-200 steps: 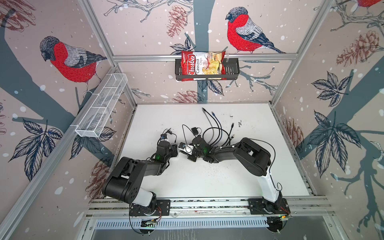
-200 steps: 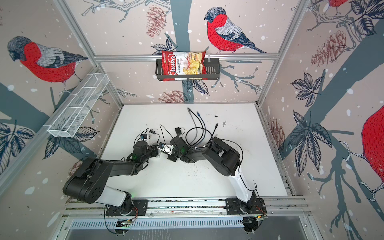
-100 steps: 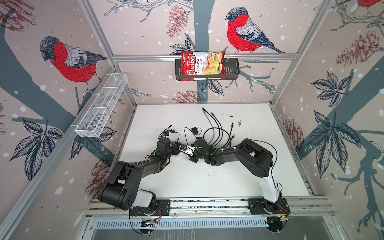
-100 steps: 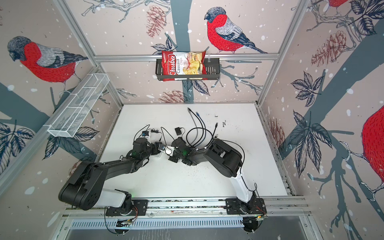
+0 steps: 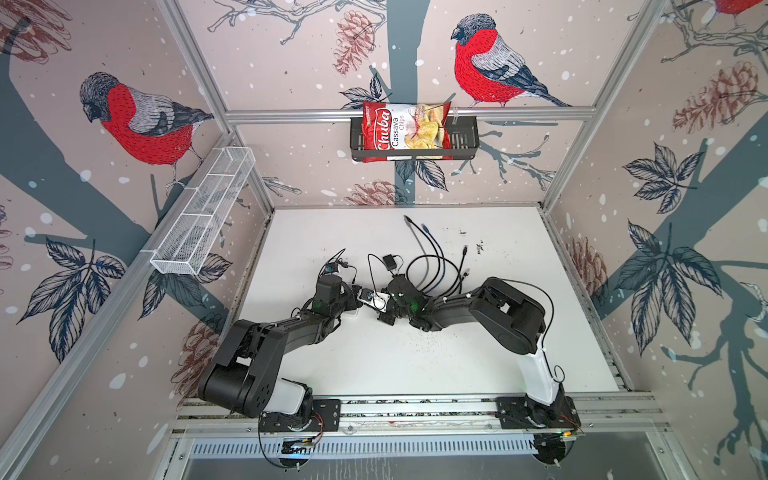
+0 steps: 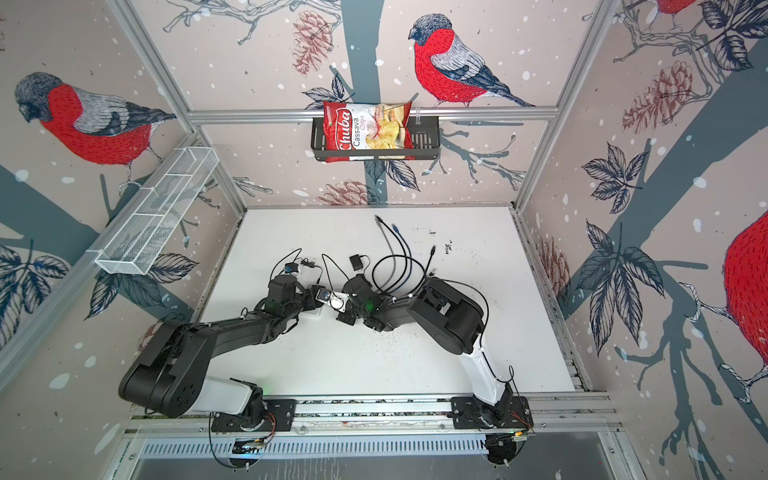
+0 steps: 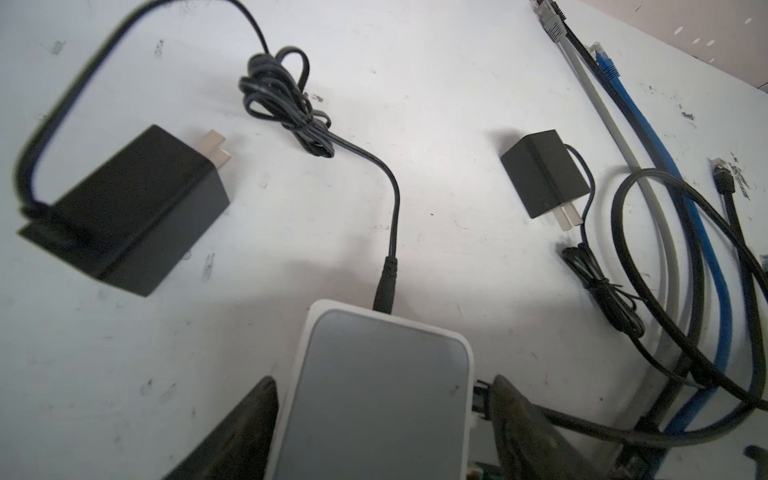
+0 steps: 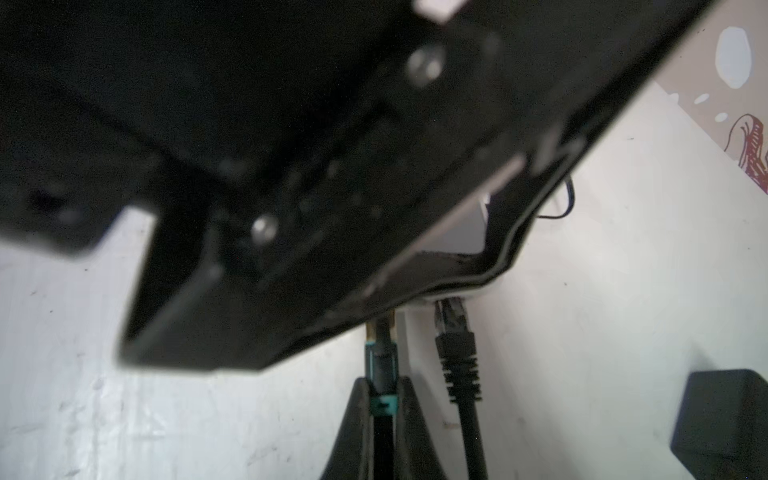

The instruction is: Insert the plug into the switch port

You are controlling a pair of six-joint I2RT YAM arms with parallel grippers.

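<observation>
Currently the left gripper (image 7: 384,380) is spread loose around the switch (image 7: 374,432); the right gripper (image 8: 382,384) pinches the plug (image 8: 380,353). A push could slide the unheld switch.

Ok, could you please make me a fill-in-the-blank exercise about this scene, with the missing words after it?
The bag of chips lies in a ___ basket.
The right gripper is ___ on the plug.
The left gripper is ___, with the switch between its jaws.
Missing words: black; shut; open.
</observation>
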